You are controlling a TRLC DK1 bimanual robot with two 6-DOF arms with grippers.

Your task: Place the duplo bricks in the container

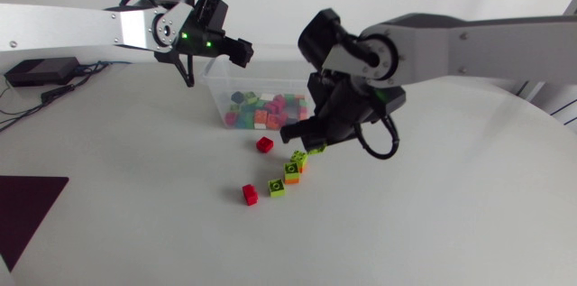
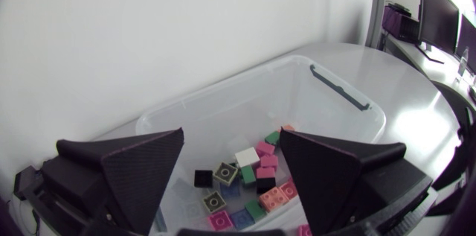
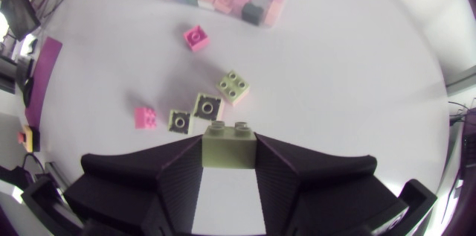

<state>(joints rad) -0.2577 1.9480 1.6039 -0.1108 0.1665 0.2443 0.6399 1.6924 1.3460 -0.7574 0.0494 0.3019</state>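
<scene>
Right now my right gripper (image 3: 230, 141) pinches a pale green duplo brick (image 3: 230, 152) above the table (image 1: 433, 223), near the loose bricks (image 1: 293, 170) lying just beside the clear container (image 1: 216, 87). My left gripper (image 2: 230, 147) hangs spread wide over that container, where many binned bricks (image 2: 264, 163) lie.

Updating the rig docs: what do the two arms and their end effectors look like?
Left arm: silver-white box link, black joints with green status lights. Right arm: grey link, round black joint housings, a looped black cable by the wrist. Left end effector and right end effector: matte black, two broad wedge-shaped fingers each.
</scene>
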